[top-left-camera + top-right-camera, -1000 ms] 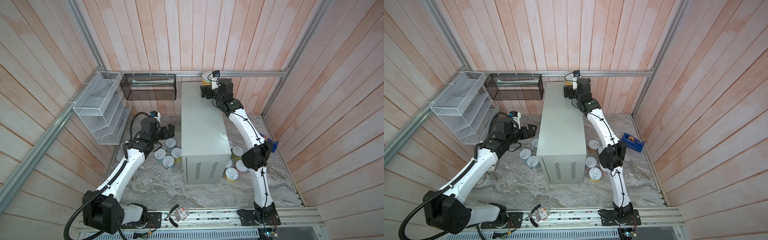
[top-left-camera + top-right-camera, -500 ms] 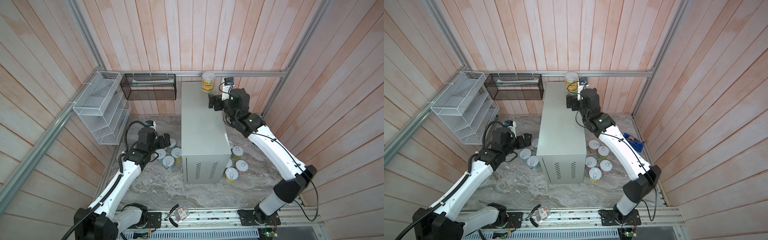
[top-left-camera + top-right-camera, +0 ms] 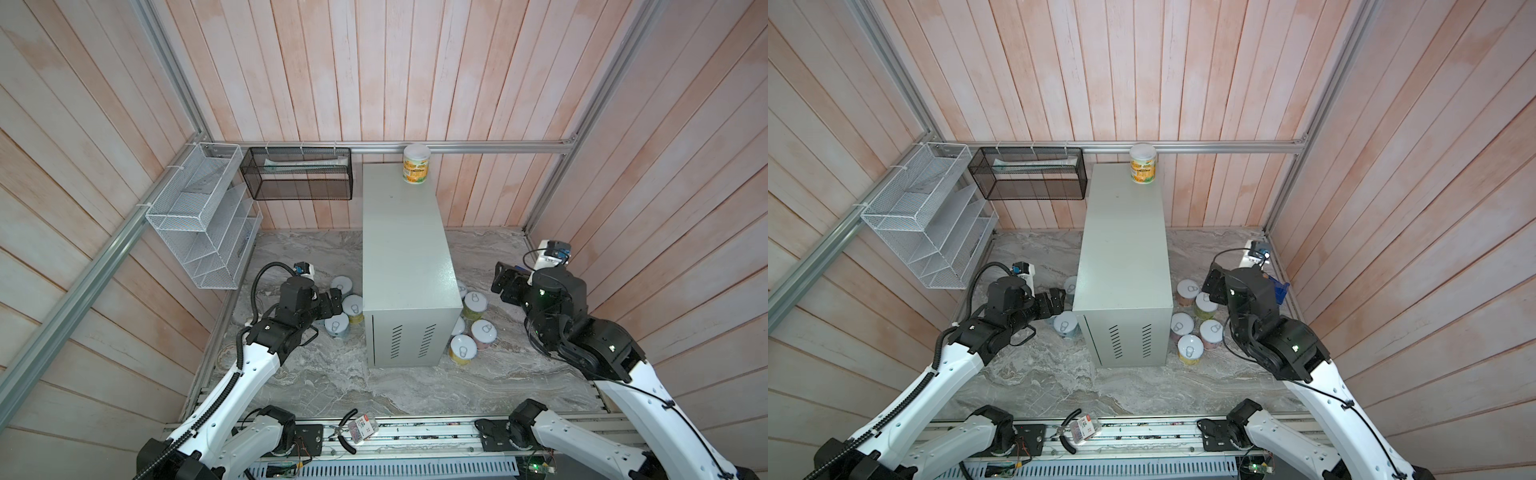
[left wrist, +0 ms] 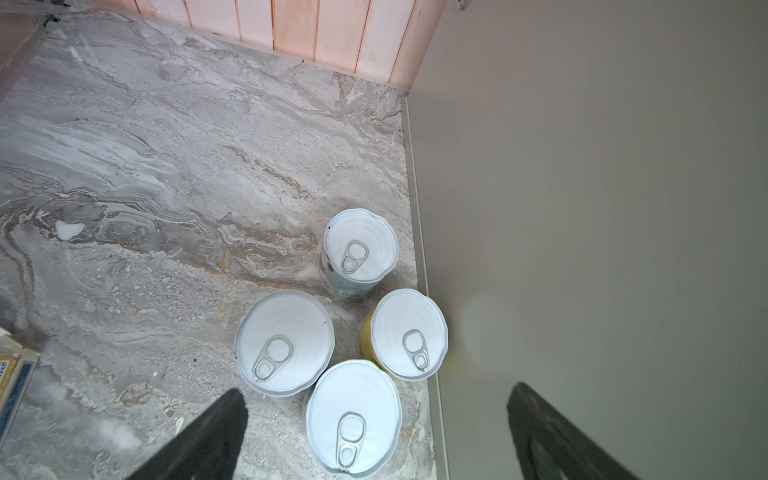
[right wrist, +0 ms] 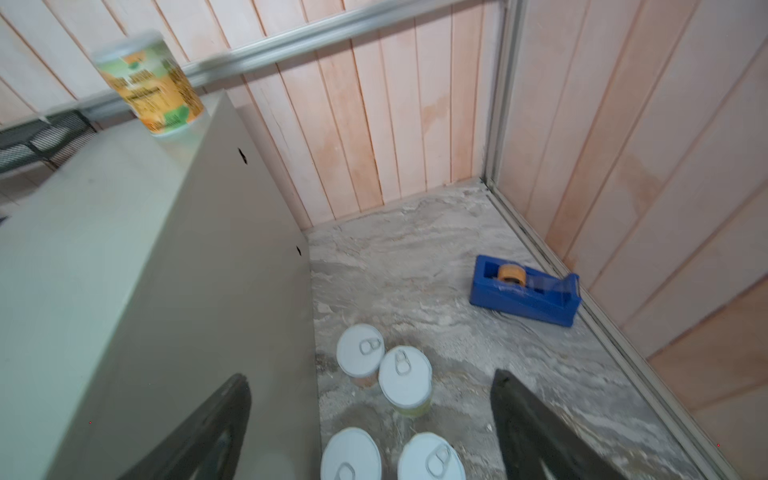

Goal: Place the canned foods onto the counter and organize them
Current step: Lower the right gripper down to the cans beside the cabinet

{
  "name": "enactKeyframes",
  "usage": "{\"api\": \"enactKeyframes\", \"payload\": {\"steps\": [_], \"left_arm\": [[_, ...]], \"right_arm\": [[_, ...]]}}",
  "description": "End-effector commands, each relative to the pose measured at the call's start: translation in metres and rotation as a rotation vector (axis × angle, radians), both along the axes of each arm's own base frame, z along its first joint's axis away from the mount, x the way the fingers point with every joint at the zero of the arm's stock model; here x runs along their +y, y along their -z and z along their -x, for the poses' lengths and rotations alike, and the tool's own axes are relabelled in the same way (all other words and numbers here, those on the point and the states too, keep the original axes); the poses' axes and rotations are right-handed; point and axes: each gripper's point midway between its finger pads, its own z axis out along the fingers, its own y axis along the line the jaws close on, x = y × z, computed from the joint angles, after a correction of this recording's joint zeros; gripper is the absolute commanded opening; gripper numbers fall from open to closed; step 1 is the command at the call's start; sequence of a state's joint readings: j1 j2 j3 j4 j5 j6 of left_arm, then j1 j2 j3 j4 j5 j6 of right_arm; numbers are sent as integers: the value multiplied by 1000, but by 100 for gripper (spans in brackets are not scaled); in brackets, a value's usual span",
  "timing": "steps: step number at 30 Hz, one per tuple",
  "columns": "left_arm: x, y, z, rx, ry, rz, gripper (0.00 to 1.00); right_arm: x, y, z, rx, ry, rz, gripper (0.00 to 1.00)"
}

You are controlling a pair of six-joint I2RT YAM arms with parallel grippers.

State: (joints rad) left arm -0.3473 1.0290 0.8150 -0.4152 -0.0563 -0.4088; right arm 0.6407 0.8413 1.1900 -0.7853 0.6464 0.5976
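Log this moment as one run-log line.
left gripper: open, over four floor cans | right gripper: open, empty, near right-side cans | counter: one orange-labelled can at back corner

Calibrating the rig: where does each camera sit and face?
Top views: high at the front, looking down on the counter and floor; left arm and right arm show.
Left wrist: on the left arm, looking down at four cans; left end effector shows.
Right wrist: on the right arm, facing the back corner; right end effector shows.
Shared: top and right wrist views show the can on the counter.
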Motion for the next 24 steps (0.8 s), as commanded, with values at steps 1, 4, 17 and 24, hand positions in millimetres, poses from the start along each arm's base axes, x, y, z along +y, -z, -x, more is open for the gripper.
{"api": "enactKeyframes", "payload": {"steps": [1,4,17,24], "left_arm": [[-19,-1,-11,-5,61,55,100],[-32,1,-15,-2,106,96,100],[-44,15,-14,26,129,112,100],[-44,24,-13,39,129,113,100]], "right_arm": [[-13,76,25,231,80,-12,91],[3,124,30,347,35,-62,92],[45,222,29,501,-98,-158,95],[58,247,32,560,-146,-187,96]]}}
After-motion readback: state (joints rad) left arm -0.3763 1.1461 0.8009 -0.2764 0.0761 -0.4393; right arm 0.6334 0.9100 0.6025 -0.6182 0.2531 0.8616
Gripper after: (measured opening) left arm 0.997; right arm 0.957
